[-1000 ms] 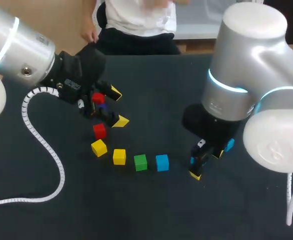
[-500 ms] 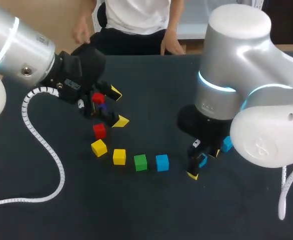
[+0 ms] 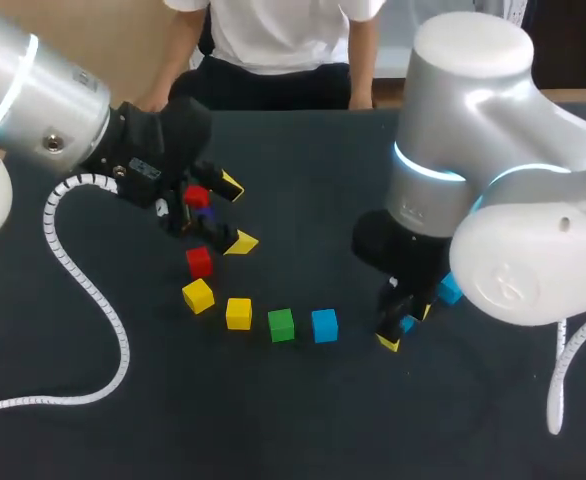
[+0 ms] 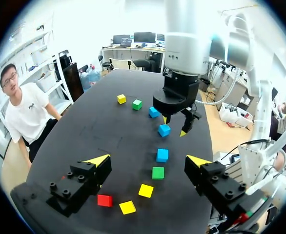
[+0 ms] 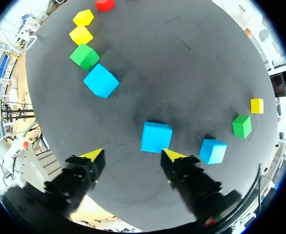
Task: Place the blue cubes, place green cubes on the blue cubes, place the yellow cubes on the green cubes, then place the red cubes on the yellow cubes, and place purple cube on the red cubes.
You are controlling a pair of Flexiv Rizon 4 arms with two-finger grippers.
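**Right pincer open over a loose blue cube**

Your right pincer [image 5: 133, 156] hangs released, fingers spread, low over the worktop [image 5: 192, 63]. A blue cube [image 5: 156, 136] sits just ahead of its tips, closer to one finger. You cannot tell whether it touches that finger. A second blue cube [image 5: 213, 150] lies just beside the same finger, on its outer side. A green cube [image 5: 241, 126] and a yellow cube [image 5: 256, 105] lie beyond it. Farther ahead of this pincer curves a row of cubes [image 5: 84, 56]: blue, green, two yellow, red. Your left pincer [image 4: 148, 160] is released too, grasping nothing, with that row beneath its spread fingers.
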